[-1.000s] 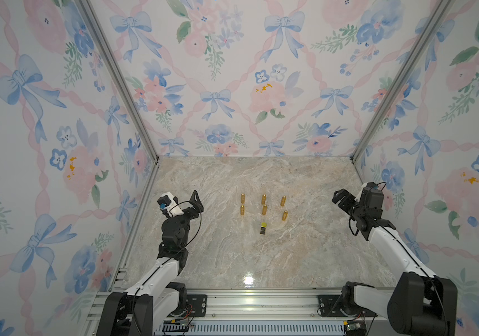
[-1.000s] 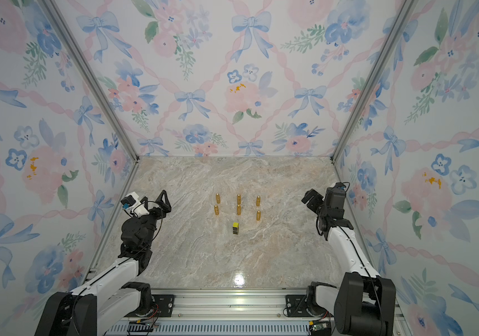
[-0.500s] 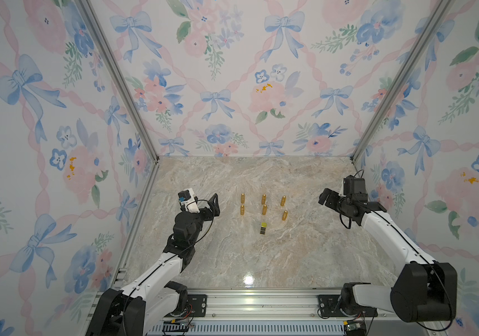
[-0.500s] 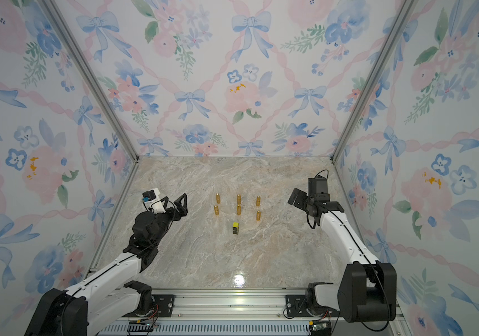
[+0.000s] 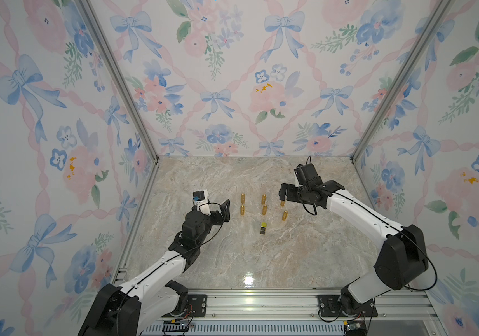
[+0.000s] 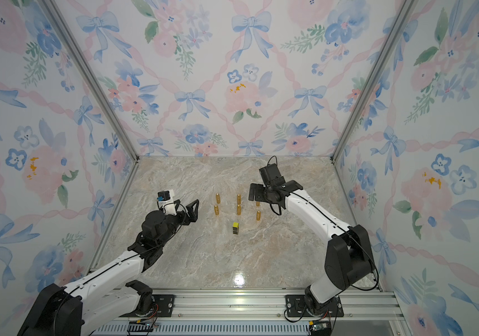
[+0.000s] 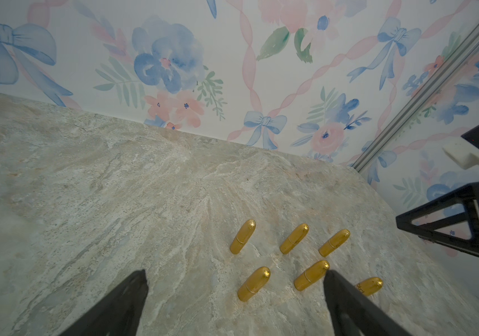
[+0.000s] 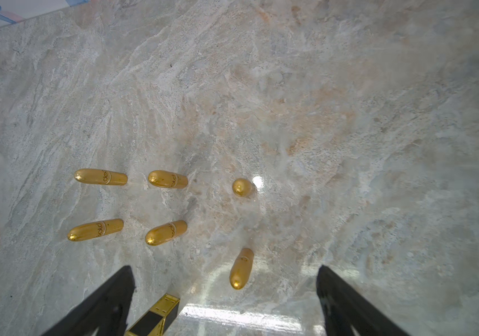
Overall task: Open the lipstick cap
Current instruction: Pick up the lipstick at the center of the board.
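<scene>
Several gold bullet-shaped lipsticks [image 5: 264, 209] stand capped in two rows on the marble floor, seen in both top views [image 6: 238, 209]. A square black-and-gold lipstick [image 5: 264, 227] stands alone in front of them. My left gripper [image 5: 224, 210] is open, just left of the left column, nothing between its fingers. In the left wrist view the left gripper [image 7: 235, 288] frames a near-row lipstick [image 7: 253, 283]. My right gripper [image 5: 283, 195] hangs open above the right column, partly hiding the far-right lipstick [image 5: 282, 202]. The right wrist view shows the right gripper [image 8: 223, 282] over a gold lipstick [image 8: 241, 268].
Floral walls with aluminium corner posts [image 5: 151, 151] close in the floor on three sides. The rail [image 5: 261, 302] that carries both arm bases runs along the front edge. A bright light glare [image 5: 248, 280] lies on the marble near the front.
Both arms have swung inward from the side walls. The left gripper came right to the lipsticks' left column, and the right gripper came left over the right column. Both stayed open.
</scene>
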